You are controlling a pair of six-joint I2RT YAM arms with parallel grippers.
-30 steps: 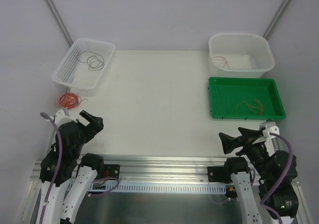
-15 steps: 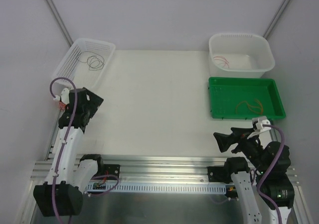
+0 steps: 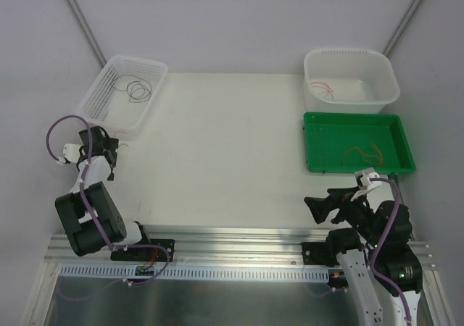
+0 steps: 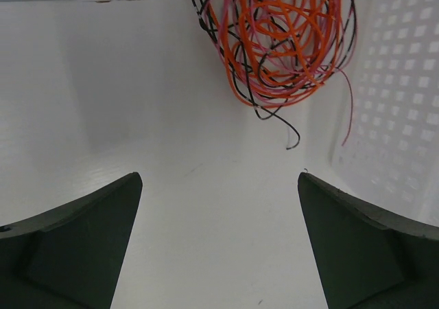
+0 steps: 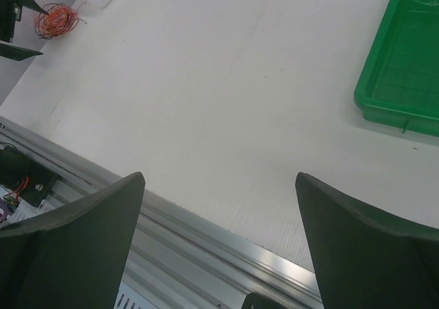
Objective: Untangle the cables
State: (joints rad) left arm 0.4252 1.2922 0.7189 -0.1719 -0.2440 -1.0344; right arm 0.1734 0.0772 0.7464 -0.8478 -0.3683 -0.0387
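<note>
Cables (image 4: 281, 41), left wrist view: one tangled ball of orange, pink-red and black wire on the white table (image 4: 206, 185), at top centre of the frame. It sits ahead of the left gripper (image 4: 219, 240) and apart from it. A black end and a thin red end trail out of the ball towards the camera. The white basket (image 4: 398, 82) wall is just right of the ball. Jaws are spread wide with nothing between them.

Right wrist view: right gripper (image 5: 219, 247) is also spread wide and empty, over the near table edge and the metal rail (image 5: 206, 233). The tangle (image 5: 55, 19) shows small at far upper left. A corner of the green tray (image 5: 411, 62) is at upper right.

Top external: left gripper (image 3: 98, 148) is at the table's left edge, just near of the basket (image 3: 94, 101), and covers the tangle. Right gripper (image 3: 313, 209) is at the near right, below the tray (image 3: 319, 141). Dark wires (image 3: 134, 88) lie in the basket, red wires (image 3: 322, 89) in the white tub (image 3: 388, 87), orange wires (image 3: 362, 154) in the tray.
</note>
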